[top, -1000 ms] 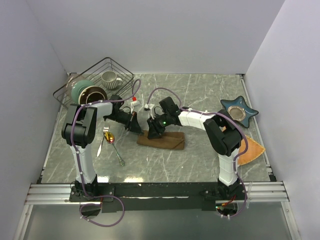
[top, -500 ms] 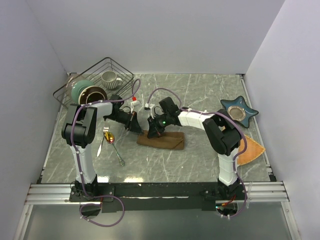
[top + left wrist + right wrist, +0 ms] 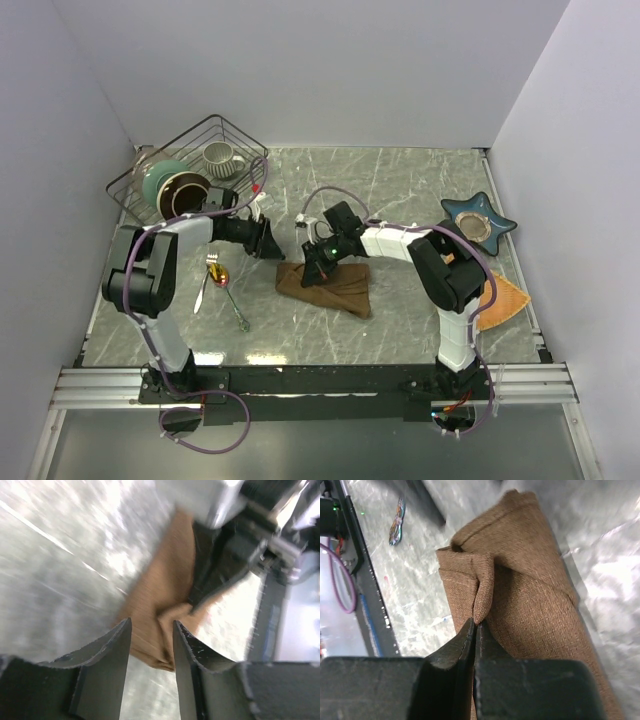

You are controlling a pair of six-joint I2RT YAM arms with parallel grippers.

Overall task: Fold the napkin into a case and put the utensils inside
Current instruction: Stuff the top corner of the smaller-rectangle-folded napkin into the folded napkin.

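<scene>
Firmly shut, the right hand (image 3: 474, 630) pinched only a small raised ridge of the napkin (image 3: 530, 580) between its fingertips. Judged from that thin hold, a pull might slip off the ridge or drag open the layers beneath it. Facing it across the cloth's end, the left hand (image 3: 150, 645) stood open, gripping nothing, so nothing pinned the cloth and the bundle could slide over the table (image 3: 400, 190). The napkin lay as a dark-brown, unevenly bunched strip running away from the right hand. The utensils (image 3: 220, 278) lay beyond the left hand, well apart from the cloth.
</scene>
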